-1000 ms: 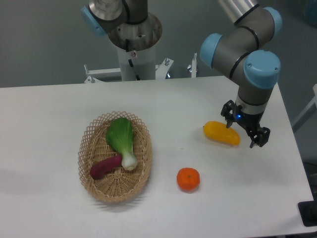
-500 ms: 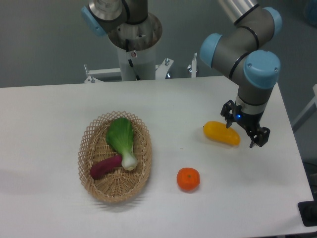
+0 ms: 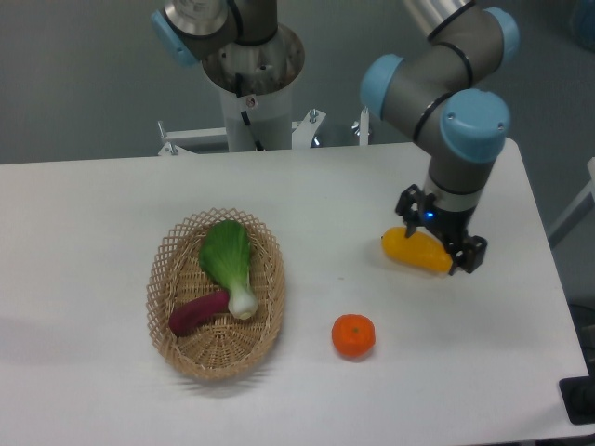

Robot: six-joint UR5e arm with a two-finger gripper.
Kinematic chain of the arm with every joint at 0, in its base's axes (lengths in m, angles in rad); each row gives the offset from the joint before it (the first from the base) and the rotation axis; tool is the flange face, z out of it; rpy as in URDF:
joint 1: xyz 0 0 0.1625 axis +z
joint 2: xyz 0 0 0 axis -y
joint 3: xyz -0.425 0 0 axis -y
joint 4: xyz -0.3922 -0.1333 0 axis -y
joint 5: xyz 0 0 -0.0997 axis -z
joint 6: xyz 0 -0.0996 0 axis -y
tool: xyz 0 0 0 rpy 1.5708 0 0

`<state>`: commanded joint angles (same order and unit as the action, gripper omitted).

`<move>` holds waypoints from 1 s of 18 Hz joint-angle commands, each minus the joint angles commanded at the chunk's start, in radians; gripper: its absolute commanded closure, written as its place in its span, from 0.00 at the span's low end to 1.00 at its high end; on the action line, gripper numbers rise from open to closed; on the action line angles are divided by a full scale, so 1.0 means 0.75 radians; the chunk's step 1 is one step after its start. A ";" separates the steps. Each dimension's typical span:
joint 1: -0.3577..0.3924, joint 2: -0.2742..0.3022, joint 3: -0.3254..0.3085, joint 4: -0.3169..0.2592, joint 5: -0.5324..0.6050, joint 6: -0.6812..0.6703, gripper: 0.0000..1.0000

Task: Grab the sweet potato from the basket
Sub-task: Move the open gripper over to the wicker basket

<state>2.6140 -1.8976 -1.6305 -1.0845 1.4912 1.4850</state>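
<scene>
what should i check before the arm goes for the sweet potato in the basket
1. Sweet potato in view, lying in the basket: ok.
2. Top of it uncovered: ok, though the green leafy vegetable touches its right end.
3. Gripper over the target: not ok, it is over the yellow fruit at the right.
4. Gripper empty: ok.
5. Path leftward free: ok; orange sits nearer the front edge.

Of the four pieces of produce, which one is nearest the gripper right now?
The yellow fruit on the table, right beneath the gripper. The orange sits farther off; the sweet potato and leafy green lie in the basket.
</scene>
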 joint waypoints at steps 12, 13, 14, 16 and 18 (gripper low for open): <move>-0.329 0.029 -0.033 0.012 -0.047 -0.409 0.00; -0.352 0.027 -0.033 0.014 -0.057 -0.454 0.00; -0.376 0.021 -0.033 0.016 -0.074 -0.503 0.00; -0.419 0.004 -0.035 0.016 -0.110 -0.571 0.00; -0.450 -0.014 -0.037 0.016 -0.121 -0.612 0.00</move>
<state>2.2765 -1.9082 -1.6582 -1.0723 1.4005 1.0264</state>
